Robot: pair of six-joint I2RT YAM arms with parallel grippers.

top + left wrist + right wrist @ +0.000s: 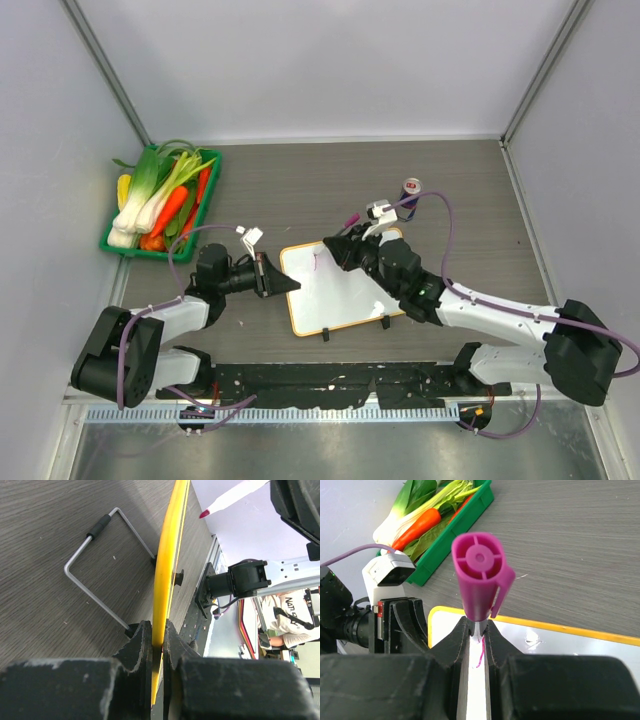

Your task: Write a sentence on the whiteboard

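pink marker (480, 565) — right hand (478, 629) clamped tight on it

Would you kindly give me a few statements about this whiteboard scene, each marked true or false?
1. The left gripper is shut on the edge of the whiteboard. True.
2. The right gripper holds a blue pen. False: it holds a magenta marker.
3. A whole sentence is written. False: only one short pink stroke shows.
4. A green tray of vegetables sits at the table's far left. True.
5. The can lies in the tray. False: it stands on the table beyond the board.
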